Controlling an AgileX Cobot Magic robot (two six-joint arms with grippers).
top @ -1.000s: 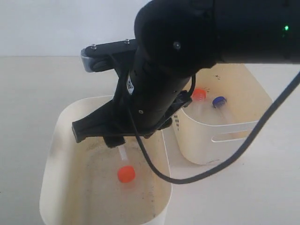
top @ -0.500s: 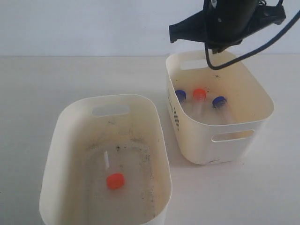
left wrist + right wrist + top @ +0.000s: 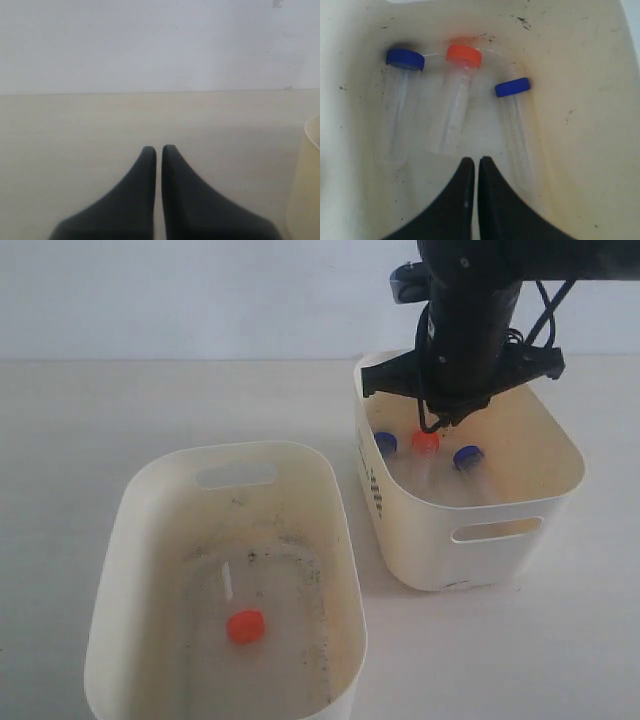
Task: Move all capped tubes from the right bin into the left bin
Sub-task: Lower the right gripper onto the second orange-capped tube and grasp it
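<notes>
Three capped tubes (image 3: 451, 105) lie in the right bin (image 3: 430, 550), a fourth tube (image 3: 243, 622), orange-capped, in the left bin (image 3: 140, 540).

On the table (image 3: 90, 420), left bin (image 3: 130, 502) sits front-left and right bin (image 3: 480, 565) behind-right, apart. One capped tube (image 3: 244, 625) lies in left bin. Three tubes (image 3: 454, 107) lie side by side in right bin, with right gripper (image 3: 473, 161) above them.

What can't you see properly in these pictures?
- Exterior view: the black right arm hides the back of the cream-white rounded plastic right bin.
- Exterior view: that bin's near wall hides the lower ends of its three clear capped tubes.
- Left wrist view: the picture edge cuts off a cream-white bin; which one, I cannot tell.
- Exterior view: the left gripper is out of frame.
</notes>
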